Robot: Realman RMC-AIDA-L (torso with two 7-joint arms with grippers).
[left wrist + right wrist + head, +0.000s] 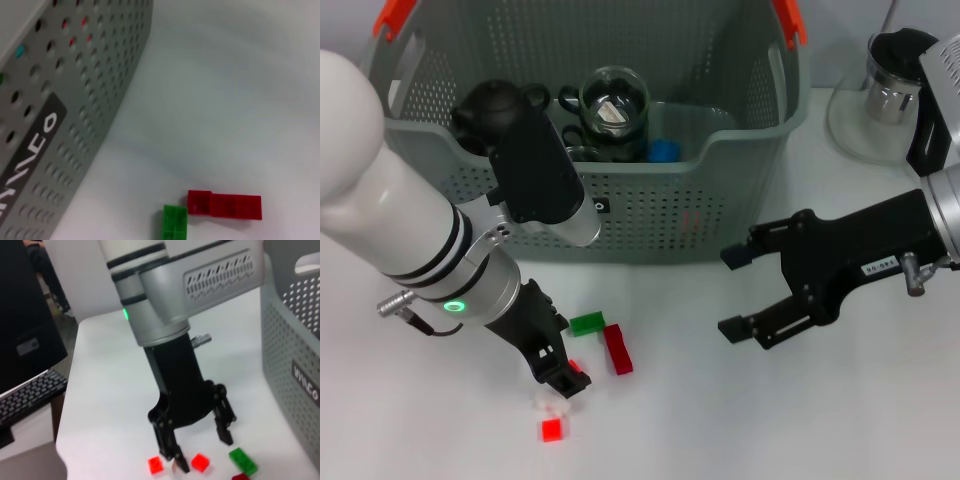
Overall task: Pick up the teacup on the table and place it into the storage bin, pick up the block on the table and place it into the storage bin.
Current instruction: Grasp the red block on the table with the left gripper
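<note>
- Nearest of all is a small red block (551,430) on the white table (720,430), just by the tip of the left gripper (560,378).
- Left gripper fingers are spread apart, pointing down, with another small red block (200,462) between them; I cannot tell if they touch it.
- Just beside it lie a green brick (587,323) and a long red brick (618,349), touching each other.
- Right gripper (738,292) hangs open over the table, holding nothing.
- Behind them stands the storage bin (720,200), with a glass teacup (614,108) and a black teapot (492,108) inside.
</note>
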